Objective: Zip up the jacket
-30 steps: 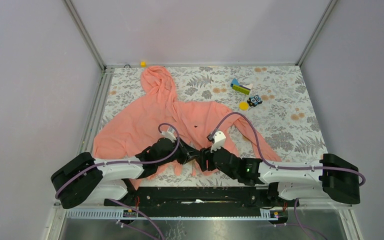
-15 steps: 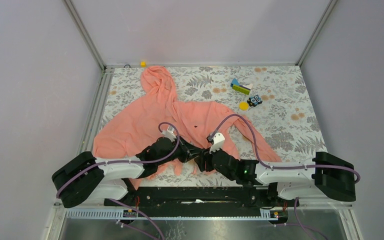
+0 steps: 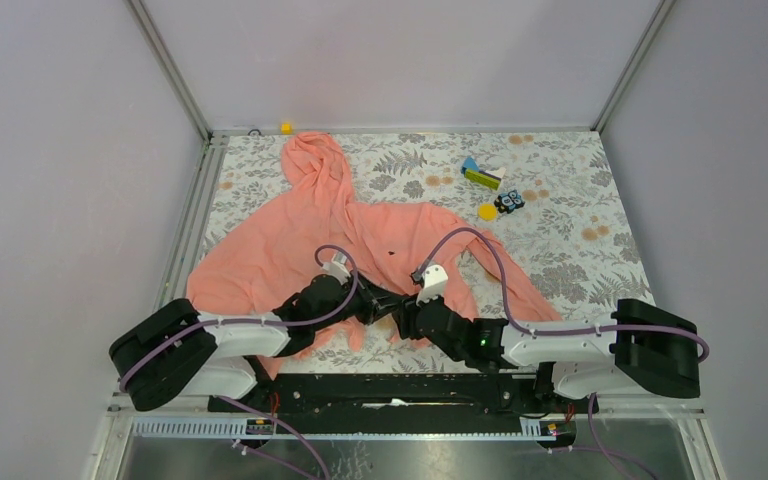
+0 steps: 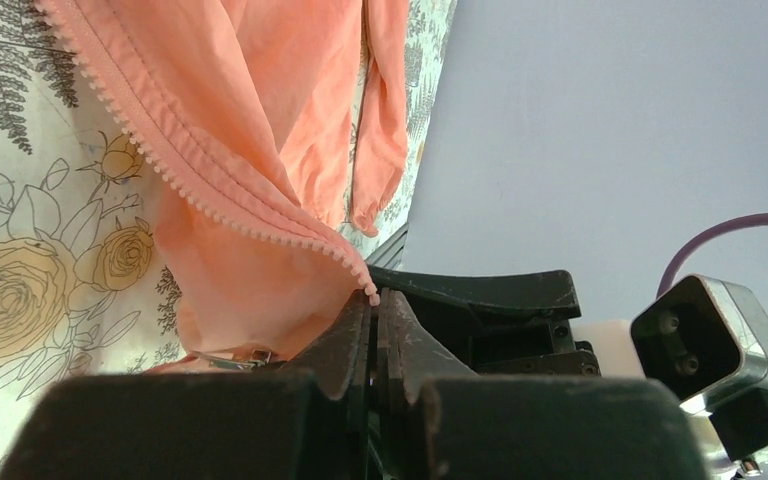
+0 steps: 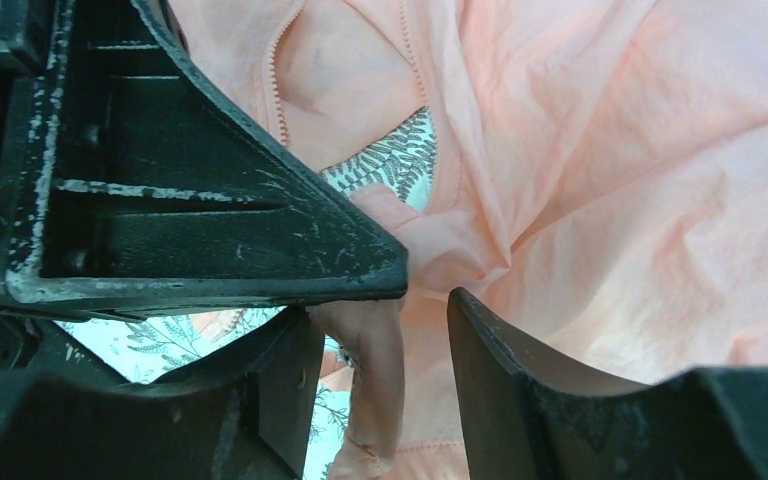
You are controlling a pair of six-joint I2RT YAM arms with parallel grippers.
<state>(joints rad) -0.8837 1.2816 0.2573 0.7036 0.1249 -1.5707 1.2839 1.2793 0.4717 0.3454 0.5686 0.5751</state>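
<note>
Since 1 second ago my right gripper point(image 3: 401, 318) has barely moved, staying close against the left gripper point(image 3: 370, 306). They meet at the hem of the jacket point(image 3: 280, 250), which lies spread on the floral table point(image 3: 580, 200) with its hood at the far left.

Left wrist view: the jaws are clenched on the very end of 1 toothed zipper edge point(image 4: 190, 192). A small metal piece point(image 4: 232, 356), possibly the slider, sits just below.

Right wrist view: the fingers point(image 5: 520, 370) are released, with a strip of hem point(image 5: 375, 350) hanging between them. I'd close only once I'm sure that strip is the other zipper edge, lined up with the pinned end, and I'd keep tension low.
</note>
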